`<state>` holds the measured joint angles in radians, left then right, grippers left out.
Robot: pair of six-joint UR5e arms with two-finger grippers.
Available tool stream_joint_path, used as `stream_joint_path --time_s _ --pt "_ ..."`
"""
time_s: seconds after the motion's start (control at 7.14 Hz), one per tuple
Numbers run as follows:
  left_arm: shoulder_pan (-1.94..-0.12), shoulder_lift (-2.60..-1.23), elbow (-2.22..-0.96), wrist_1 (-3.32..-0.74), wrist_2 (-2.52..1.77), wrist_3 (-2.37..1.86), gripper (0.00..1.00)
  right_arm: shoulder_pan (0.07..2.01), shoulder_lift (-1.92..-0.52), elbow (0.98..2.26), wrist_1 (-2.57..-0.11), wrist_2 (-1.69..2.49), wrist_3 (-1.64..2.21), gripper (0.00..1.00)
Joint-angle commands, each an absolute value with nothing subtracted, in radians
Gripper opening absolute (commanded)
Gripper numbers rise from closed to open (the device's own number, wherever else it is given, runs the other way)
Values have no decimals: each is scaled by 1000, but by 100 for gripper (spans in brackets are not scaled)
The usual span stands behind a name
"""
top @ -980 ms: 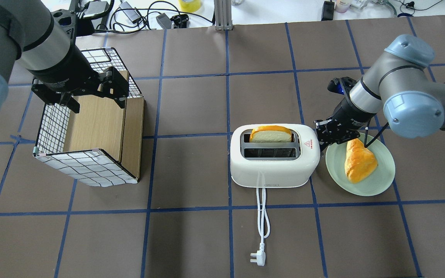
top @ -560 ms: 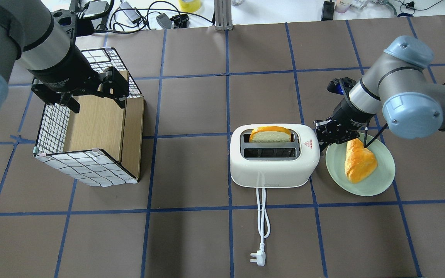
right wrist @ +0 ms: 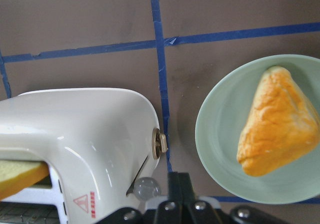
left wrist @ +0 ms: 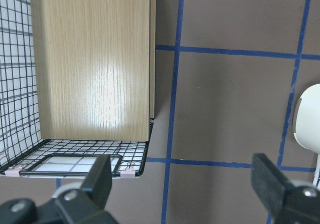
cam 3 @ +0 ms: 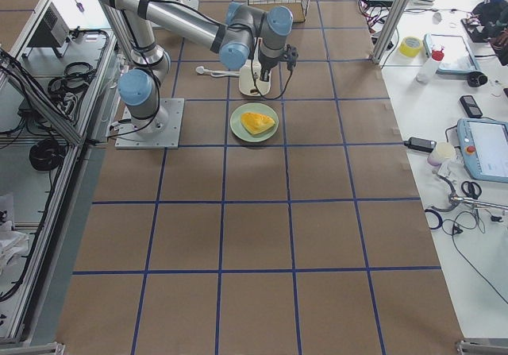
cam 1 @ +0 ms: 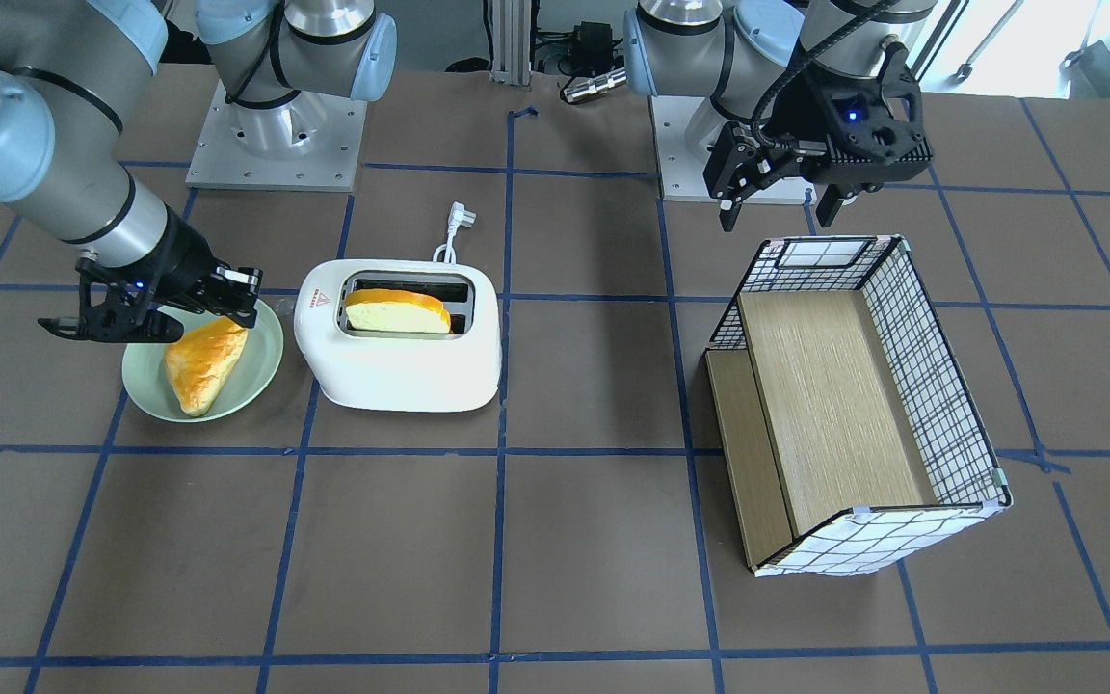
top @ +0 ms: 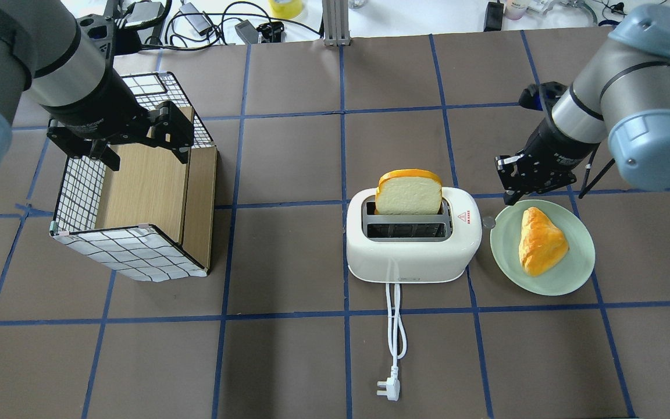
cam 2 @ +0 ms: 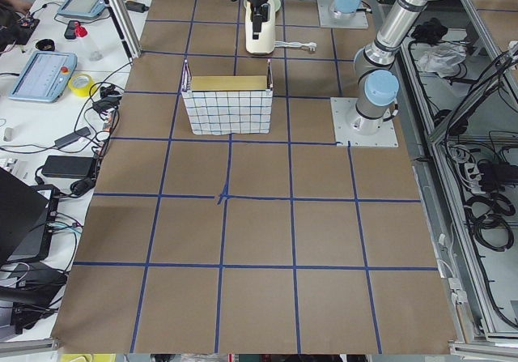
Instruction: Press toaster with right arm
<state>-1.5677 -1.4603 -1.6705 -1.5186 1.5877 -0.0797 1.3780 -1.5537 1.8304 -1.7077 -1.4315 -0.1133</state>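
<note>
Two grippers: the right gripper (top: pixel 510 189), closed empty as one pushing tip, hovers near the toaster (top: pixel 410 256); the left gripper (top: pixel 146 152) hangs open, aside.

The glossy white rounded two-slot toaster (top: pixel 410 256) stands midway along the brown tabletop (top: pixel 288 361), its white cord (top: pixel 396 314) running toward the robot-side edge. A pale bread slice (top: pixel 409 195) sits in the slot farther from that edge. Beside the toaster, toward the right edge, a pale green plate (top: pixel 505 244) carries a golden triangular pastry (top: pixel 538 241). The wire-grid box with wooden boards (top: pixel 137 192) sits toward the left edge.
</note>
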Motion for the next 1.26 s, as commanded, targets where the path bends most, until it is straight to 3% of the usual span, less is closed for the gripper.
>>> stream_joint_path --time_s 0.0,0.14,0.28,0.42,1.12 --pt "-1568 -1460 -1671 -1519 1588 -80 100 1391 -1569 1593 -1554 -1504 -25 2" --pt "-1568 -1460 -1671 -1519 1588 -80 100 1431 -1568 1501 -1498 -1550 -5 35" --pt "-1568 -1460 -1671 -1519 1588 -80 100 1492 -1563 1468 -1502 -1590 29 82" --pt "-1568 -1460 -1671 -1519 1588 -80 100 1550 -1562 1465 -1543 -1589 64 100" --pt "-1568 -1460 -1671 -1519 1588 -80 100 1605 -1555 1483 -1638 -1628 156 100"
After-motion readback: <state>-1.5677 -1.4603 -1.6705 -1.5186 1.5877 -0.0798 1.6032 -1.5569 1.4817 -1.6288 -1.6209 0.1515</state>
